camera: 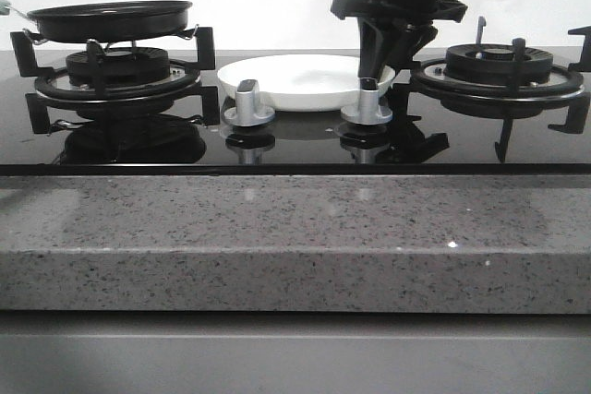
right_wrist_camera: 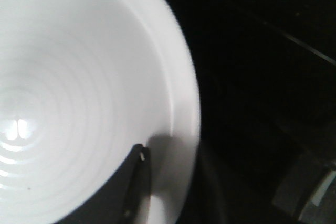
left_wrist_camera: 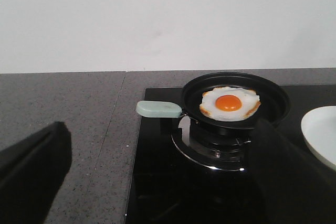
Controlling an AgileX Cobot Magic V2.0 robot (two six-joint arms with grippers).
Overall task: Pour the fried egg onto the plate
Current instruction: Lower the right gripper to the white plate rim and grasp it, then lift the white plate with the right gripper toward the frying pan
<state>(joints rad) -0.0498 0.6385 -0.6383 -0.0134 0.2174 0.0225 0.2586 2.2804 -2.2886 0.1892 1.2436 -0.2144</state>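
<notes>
A black pan [camera: 111, 19] is seen on the left burner [camera: 118, 76] of a glossy black hob [camera: 295, 149]. A white plate [camera: 300, 80] lies between the 2 burners, behind 2 grey knobs [camera: 247, 104]. The right claw [camera: 383, 66] is lowered onto the plate's right rim. A speckled grey counter [camera: 295, 242] fronts the hob.

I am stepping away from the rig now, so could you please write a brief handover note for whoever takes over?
Right gripper: low at the plate's right rim, one finger inside the dish; whether it grips is unclear.
Left gripper: open, empty, short of the pan handle.
Fried egg: in the frying pan on the left burner.
Plate: on the cooktop between the burners, no egg visible in it.
Done: nothing poured.
Left: grasp the handle, lift the pan, tip the egg onto the plate.
</notes>
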